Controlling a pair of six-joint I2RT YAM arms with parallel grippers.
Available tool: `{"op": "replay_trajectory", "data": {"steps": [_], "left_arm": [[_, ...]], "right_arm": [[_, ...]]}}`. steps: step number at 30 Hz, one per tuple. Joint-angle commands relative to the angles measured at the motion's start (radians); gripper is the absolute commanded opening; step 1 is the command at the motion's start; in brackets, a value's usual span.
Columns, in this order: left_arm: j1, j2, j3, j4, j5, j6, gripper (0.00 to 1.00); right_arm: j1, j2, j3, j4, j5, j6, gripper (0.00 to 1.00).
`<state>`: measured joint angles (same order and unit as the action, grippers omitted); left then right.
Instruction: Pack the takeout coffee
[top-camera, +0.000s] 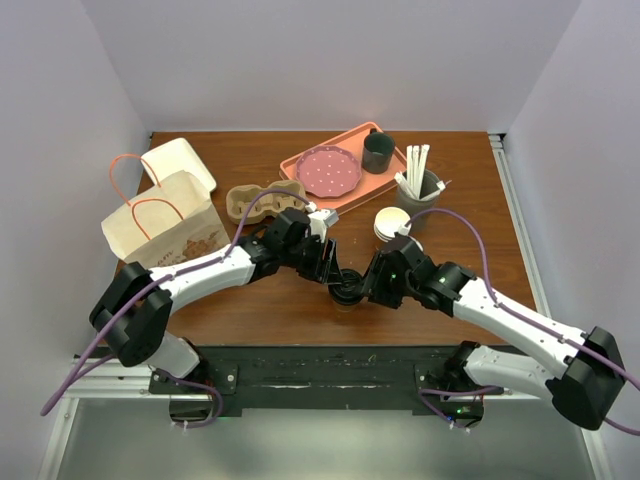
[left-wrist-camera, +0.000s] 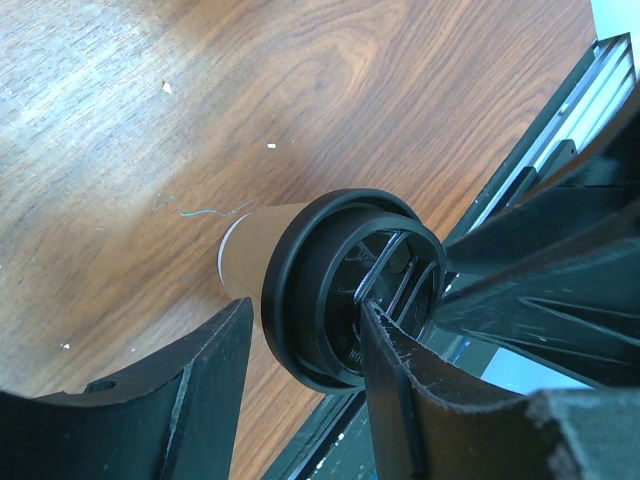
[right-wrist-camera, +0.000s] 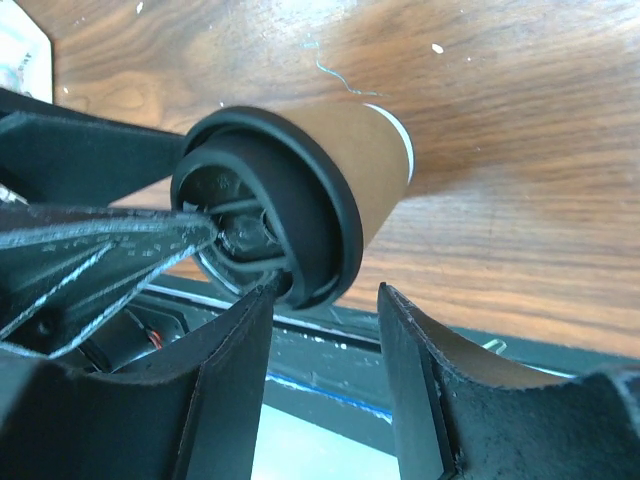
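Observation:
The takeout coffee (top-camera: 347, 297) is a brown paper cup (left-wrist-camera: 255, 245) with a black sip lid (left-wrist-camera: 300, 290), standing upright near the table's front edge. My left gripper (top-camera: 335, 275) reaches it from the upper left and is open (left-wrist-camera: 306, 308). One finger tip rests on the lid's top and the other stands just outside the rim. My right gripper (top-camera: 368, 288) comes from the right and is open (right-wrist-camera: 327, 292). Its left finger touches the lid's (right-wrist-camera: 320, 200) lower edge below the cup wall (right-wrist-camera: 370, 160), and its right finger is free.
A paper bag with handles (top-camera: 165, 225) stands at the left, a white box (top-camera: 180, 160) behind it. A pulp cup carrier (top-camera: 255, 198), a pink tray (top-camera: 300, 160) with a plate, a dark mug (top-camera: 378, 152), a stick holder (top-camera: 418, 180) and stacked cups (top-camera: 392, 222) lie behind.

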<state>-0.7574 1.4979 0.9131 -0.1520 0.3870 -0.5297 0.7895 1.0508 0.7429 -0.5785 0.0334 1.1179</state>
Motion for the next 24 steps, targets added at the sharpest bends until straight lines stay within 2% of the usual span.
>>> {"op": "replay_trajectory", "data": {"steps": [1, 11, 16, 24], "left_arm": [[0.004, -0.011, -0.022, 0.020, -0.008, 0.017, 0.51], [0.004, 0.001, -0.052, 0.022, -0.039, 0.013, 0.51], [0.004, 0.012, -0.088, 0.023, -0.079, 0.008, 0.50], [0.004, -0.016, -0.152, 0.008, -0.112, -0.032, 0.50]], "right_arm": [[-0.007, -0.002, -0.034, 0.134, -0.030, 0.034, 0.50], [-0.009, -0.050, -0.146, 0.157, -0.040, 0.074, 0.32], [-0.015, -0.075, -0.235, 0.141, -0.014, 0.066, 0.30], [-0.015, 0.038, -0.275, 0.101, 0.031, -0.012, 0.28]]}}
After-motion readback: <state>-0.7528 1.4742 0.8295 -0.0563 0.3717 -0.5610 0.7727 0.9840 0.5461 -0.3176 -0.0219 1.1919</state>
